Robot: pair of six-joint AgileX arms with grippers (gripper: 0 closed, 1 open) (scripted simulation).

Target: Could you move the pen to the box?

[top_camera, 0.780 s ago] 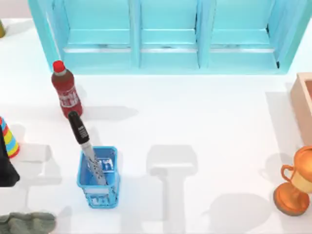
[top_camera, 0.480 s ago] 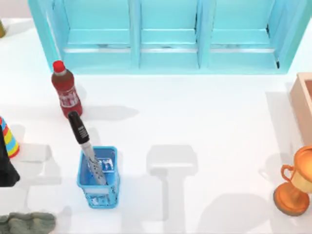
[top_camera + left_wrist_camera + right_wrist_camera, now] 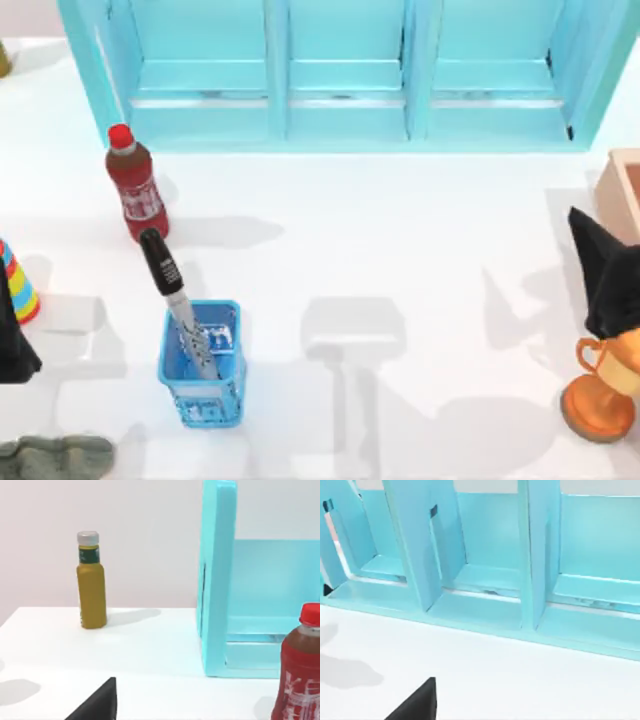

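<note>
Pen point(image 3: 172, 294) leans in blue basket point(image 3: 202, 392), light, rigid, slick; grab black cap end; left gripper point(image 3: 12, 345) and right gripper point(image 3: 606, 280) finger state unclear.

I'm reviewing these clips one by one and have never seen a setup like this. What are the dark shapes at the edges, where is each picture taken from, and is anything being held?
This is a rendered simulation of two AgileX robot arms at a white table. One picture looks down from above; the other two come from cameras on each arm's wrist. The dark shapes are the arms: the left gripper sits at the table's left edge, the right gripper at its right edge. Neither is holding anything. The pen leans in a small blue basket, not yet moved. Its goal, the tan box, is at the right edge. Also there: a red bottle, a cyan cabinet, a bronze trophy and a yellow bottle.
</note>
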